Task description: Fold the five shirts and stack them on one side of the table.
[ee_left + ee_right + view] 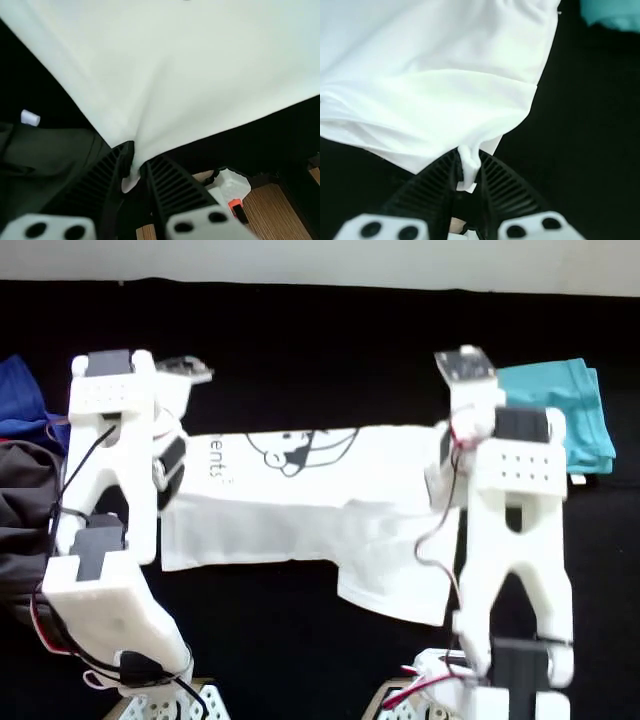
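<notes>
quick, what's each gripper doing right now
left gripper: closed, pinching the white shirt
right gripper: closed, pinching the same white shirt

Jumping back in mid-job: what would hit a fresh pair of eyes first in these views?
A white printed shirt stretches across the middle of the black table, pinched at both ends. The left end effector grips its edge beside the dark grey clothing heap, and the right end effector grips the opposite edge. A folded teal shirt lies far right.
</notes>
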`<action>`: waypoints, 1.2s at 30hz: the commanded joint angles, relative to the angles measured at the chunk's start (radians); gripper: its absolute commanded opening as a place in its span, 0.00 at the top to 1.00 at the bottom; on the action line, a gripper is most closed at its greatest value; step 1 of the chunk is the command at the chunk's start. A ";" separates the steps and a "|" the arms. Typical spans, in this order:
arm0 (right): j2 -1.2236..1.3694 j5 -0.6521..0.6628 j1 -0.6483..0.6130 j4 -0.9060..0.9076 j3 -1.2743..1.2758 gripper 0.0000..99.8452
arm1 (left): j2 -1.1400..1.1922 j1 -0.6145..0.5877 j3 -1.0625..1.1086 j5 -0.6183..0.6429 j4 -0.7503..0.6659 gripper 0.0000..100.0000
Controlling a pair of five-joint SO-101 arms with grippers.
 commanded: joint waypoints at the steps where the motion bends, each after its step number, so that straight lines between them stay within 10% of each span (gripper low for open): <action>1: -0.133 0.057 0.054 -0.093 0.216 0.99 | -0.116 0.010 0.188 -0.008 -0.100 0.99; 19: -0.239 0.080 0.059 -0.389 0.579 0.99 | -0.171 0.022 0.532 -0.006 -0.477 0.99; 36: -0.249 0.078 -0.033 -0.107 0.286 0.78 | -0.182 0.015 0.028 -0.057 -0.043 0.83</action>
